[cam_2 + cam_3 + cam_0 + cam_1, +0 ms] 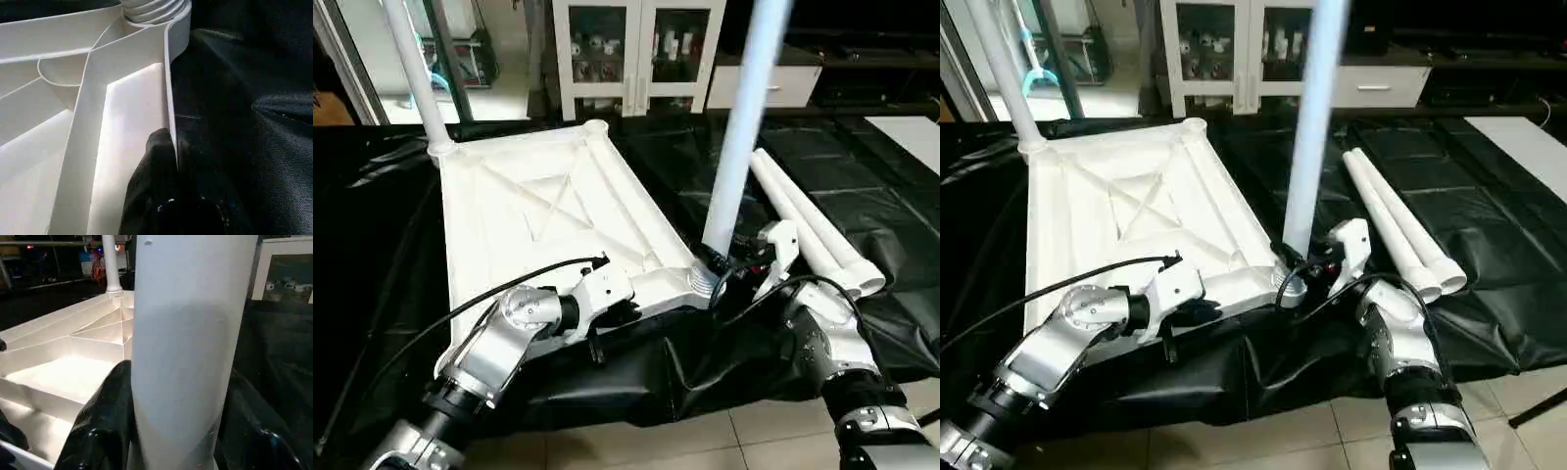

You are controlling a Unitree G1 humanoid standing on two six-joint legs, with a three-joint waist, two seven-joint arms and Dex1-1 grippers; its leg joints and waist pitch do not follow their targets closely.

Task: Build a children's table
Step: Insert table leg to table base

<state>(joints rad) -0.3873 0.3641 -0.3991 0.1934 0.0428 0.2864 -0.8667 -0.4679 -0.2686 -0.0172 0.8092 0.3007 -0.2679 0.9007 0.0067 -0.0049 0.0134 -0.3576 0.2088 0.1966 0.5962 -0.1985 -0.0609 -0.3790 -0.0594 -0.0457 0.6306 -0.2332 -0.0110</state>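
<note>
Both silver forearms enter from the bottom edge of the head views, angled inward toward the near edge of the tabletop [548, 211].

Left gripper [172, 147]: wrist bent toward frame centre, jaws pinched tight on the tabletop's thin near rim, one black finger [151, 181] on each side of the wall.

Right gripper [176, 431]: forearm rises from lower right, wrist cocked inward, jaws about half open and clamped around the base of an upright leg [741, 127]. That leg stands in the near-right corner socket [702, 282], tilted slightly right toward the top of frame.

Tabletop lies underside up on a black sheet [862, 176] covering the surface, centre-left of frame, X-ribs facing up.

Two loose legs [813, 230] lie side by side on the sheet, right of the upright leg, running diagonally from centre to lower right.

Far-left corner: a second leg [411, 59] stands upright in its socket, upper left.

Behind: white cabinet [636, 49] with glass doors, top centre.
</note>
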